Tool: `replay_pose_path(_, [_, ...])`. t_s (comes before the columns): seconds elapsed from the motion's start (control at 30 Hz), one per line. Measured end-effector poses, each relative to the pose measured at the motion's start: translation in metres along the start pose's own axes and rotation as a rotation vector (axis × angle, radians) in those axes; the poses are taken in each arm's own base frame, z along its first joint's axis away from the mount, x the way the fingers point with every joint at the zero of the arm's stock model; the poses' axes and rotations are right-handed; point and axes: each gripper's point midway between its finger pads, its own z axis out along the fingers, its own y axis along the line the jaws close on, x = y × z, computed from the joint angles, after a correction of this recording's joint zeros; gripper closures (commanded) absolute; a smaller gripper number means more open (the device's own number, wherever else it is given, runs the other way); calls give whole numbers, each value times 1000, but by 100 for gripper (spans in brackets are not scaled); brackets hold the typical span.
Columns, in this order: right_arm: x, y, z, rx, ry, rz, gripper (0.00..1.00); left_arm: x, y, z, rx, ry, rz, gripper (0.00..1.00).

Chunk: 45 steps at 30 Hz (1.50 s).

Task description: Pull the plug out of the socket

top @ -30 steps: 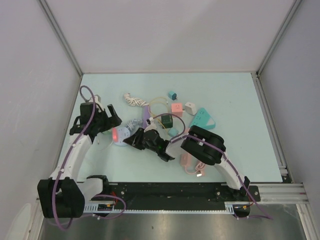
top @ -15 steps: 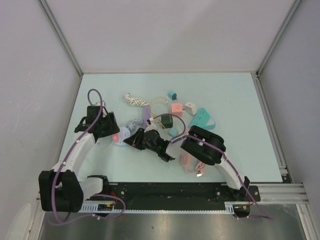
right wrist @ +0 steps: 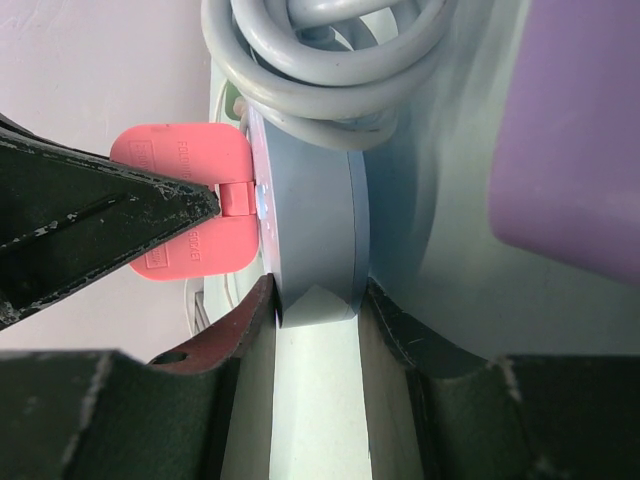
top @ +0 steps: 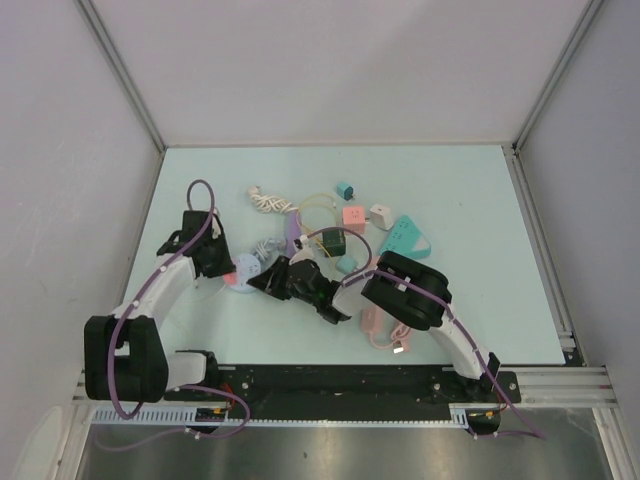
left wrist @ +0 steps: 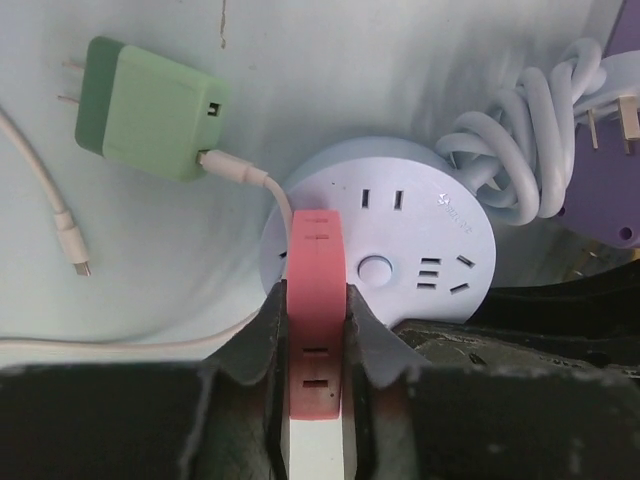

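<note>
Holds the round socket (right wrist: 320, 200) by its rim in the right gripper (right wrist: 316, 295); clamps the left gripper (left wrist: 315, 302) on the pink plug (left wrist: 314, 255), seated in the socket's face. Risks sliding off the plug's smooth sides, or dragging the socket along if the rim hold slips.

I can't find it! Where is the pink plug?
Left wrist view, centre: the flat pink plug stands on the round pale-blue socket, pinched by the left gripper.
</note>
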Motion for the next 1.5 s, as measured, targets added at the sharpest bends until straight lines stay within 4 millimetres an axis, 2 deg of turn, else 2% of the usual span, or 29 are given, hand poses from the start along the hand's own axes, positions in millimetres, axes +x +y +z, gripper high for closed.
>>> replay_pose_path(0.03, [0, -1, 0, -1, 3, 0, 99, 0, 0, -1, 1, -1, 1, 100])
replay_pose_path(0.63, [3, -6, -6, -33, 17, 16, 100, 5, -3, -7, 19, 10, 3, 99])
replay_pose_path(0.87, [-2, -9, -4, -31, 8, 39, 100, -13, -7, -23, 41, -90, 5, 100])
replay_pose_path(1.17, [-3, -9, -4, -37, 5, 44, 100, -16, -7, -24, 40, -104, 5, 100])
replay_pose_path(1.27, [-3, -9, -4, -40, 6, 44, 96, -16, -6, -24, 30, -108, 4, 100])
replay_pose_path(1.5, [-3, -9, -4, -48, 15, 40, 72, -23, -5, -32, 29, -148, 4, 100])
